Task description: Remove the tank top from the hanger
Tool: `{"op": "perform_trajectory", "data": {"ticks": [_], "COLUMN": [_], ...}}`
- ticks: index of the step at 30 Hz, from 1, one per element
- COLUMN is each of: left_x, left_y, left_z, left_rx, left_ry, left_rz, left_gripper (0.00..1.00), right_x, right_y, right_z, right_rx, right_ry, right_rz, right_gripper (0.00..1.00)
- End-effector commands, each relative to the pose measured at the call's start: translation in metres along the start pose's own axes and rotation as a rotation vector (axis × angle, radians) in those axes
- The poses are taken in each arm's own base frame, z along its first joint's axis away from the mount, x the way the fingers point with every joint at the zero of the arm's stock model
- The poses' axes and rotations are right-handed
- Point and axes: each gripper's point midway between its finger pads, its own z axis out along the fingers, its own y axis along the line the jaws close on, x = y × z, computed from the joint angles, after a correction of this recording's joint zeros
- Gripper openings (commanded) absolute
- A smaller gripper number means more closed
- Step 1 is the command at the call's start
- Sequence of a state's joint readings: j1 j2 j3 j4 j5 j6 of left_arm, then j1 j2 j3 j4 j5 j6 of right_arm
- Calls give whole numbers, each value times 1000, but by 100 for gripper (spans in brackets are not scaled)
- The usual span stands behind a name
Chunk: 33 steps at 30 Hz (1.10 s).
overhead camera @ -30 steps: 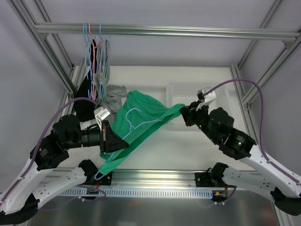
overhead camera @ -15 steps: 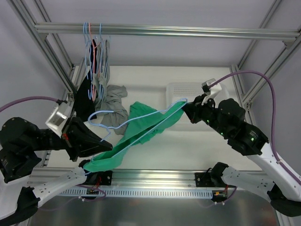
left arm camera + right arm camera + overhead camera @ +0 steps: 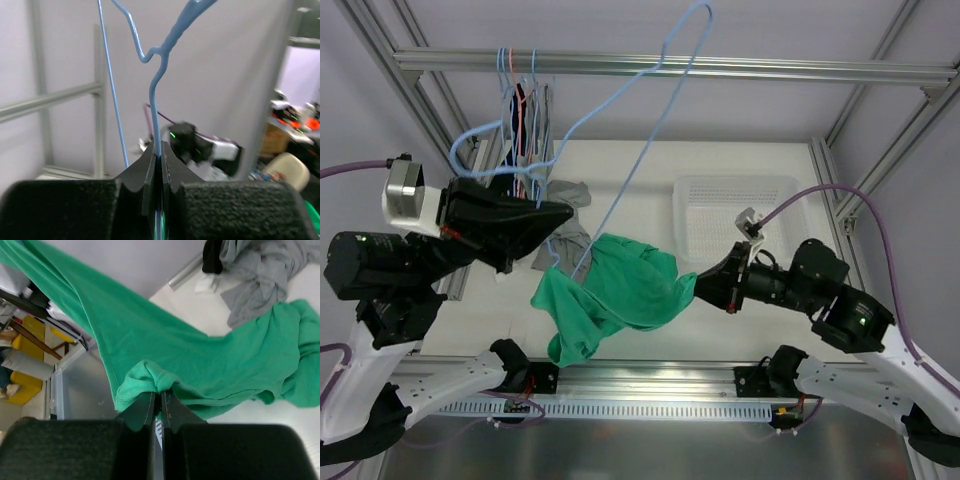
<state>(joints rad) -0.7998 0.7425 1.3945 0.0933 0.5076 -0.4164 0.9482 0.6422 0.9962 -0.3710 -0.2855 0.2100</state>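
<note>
The hanger (image 3: 155, 110) is clamped in the left gripper (image 3: 560, 208) and held high at far left. The tank top (image 3: 620, 285) is bunched mid-table (image 3: 650, 180), its right edge pinched tight by the right gripper (image 3: 705, 290).

Pale grey walls (image 3: 820, 30), aluminium frame rail (image 3: 770, 70), white tabletop (image 3: 740, 157)

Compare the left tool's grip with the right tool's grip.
The left tool clamps the thin blue wire of the hanger; the right tool pinches a bunched fold of the green tank top. The left tool is held high, the hanger reaching up past the top rail; the right tool sits lower, well above the table. Both are shut on what they hold.
</note>
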Motion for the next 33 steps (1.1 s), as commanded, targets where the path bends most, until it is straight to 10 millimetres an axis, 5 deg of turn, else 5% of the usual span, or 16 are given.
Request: {"op": "perform_trajectory", "data": {"ticks": [1, 5, 8, 16, 18, 21, 25, 26, 29, 33], "left_x": [-33, -11, 8, 29, 42, 88, 143, 157, 188, 197], "left_y": [56, 124, 150, 132, 126, 131, 133, 135, 144, 158], "left_z": [18, 10, 5, -23, -36, -66, -107, -116, -128, -135], "left_rx": [-232, -525, -624, -616, -618, -704, -792, -823, -893, -1008], "left_ry": [-185, -188, -154, -57, -3, 168, 284, 338, 450, 461], "left_rz": [135, 166, 192, 130, 100, 14, -100, -119, -169, -205], "left_gripper": [0, 0, 0, 0, 0, 0, 0, 0, 0, 0], "right_x": [24, 52, 70, 134, 145, 154, 153, 149, 132, 128], "right_y": [-12, -41, -71, -119, -124, -130, -136, -140, -143, -140], "right_z": [23, 55, 81, 130, 141, 152, 151, 146, 125, 94], "right_rx": [23, 160, 311, 475, 490, 509, 540, 569, 626, 610], "right_ry": [81, 158, 159, 239, 281, 306, 291, 278, 215, 151], "right_rz": [39, 32, 13, 54, 44, 50, 45, 44, 51, 87], "right_gripper": [0, 0, 0, 2, 11, 34, 54, 72, 88, 90]}}
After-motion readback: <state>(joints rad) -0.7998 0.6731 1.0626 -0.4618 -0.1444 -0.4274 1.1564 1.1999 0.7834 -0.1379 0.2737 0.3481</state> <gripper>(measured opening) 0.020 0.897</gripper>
